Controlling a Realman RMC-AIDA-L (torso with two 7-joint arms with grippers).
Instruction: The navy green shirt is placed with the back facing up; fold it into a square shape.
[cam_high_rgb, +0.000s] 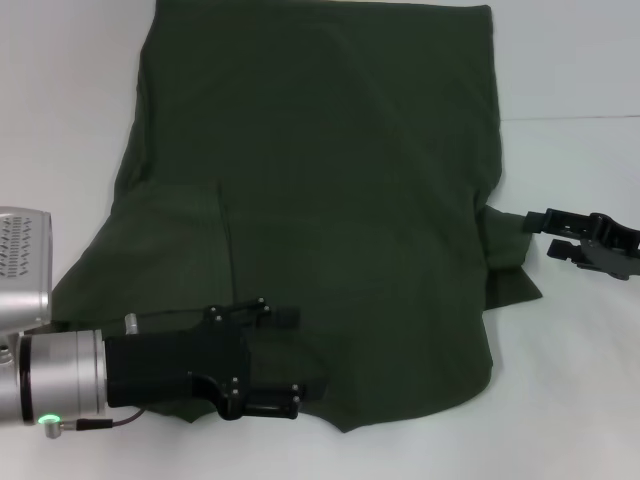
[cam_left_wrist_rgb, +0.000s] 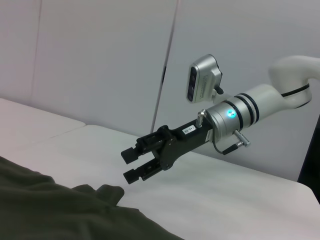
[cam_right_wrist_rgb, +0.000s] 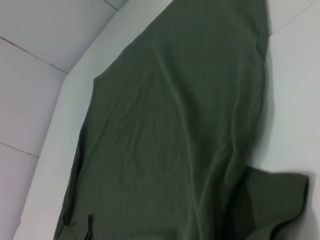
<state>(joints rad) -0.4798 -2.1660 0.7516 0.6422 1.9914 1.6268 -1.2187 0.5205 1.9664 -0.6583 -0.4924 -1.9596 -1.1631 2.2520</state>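
The navy green shirt (cam_high_rgb: 330, 190) lies spread on the white table, plain side up. It also shows in the right wrist view (cam_right_wrist_rgb: 170, 130) and the left wrist view (cam_left_wrist_rgb: 45, 210). Its right sleeve (cam_high_rgb: 508, 262) sticks out to the right. My left gripper (cam_high_rgb: 292, 360) is open, low over the shirt's near left edge, fingers pointing right. My right gripper (cam_high_rgb: 552, 234) is open just right of the right sleeve, close to it but apart. In the left wrist view the right gripper (cam_left_wrist_rgb: 131, 165) hovers open beside the sleeve tip (cam_left_wrist_rgb: 109, 192).
The white table (cam_high_rgb: 570, 400) runs around the shirt, with bare surface at the right and near right. A flap of fabric (cam_high_rgb: 175, 240) lies folded over the shirt's left side. A wall (cam_left_wrist_rgb: 100, 60) stands behind the table.
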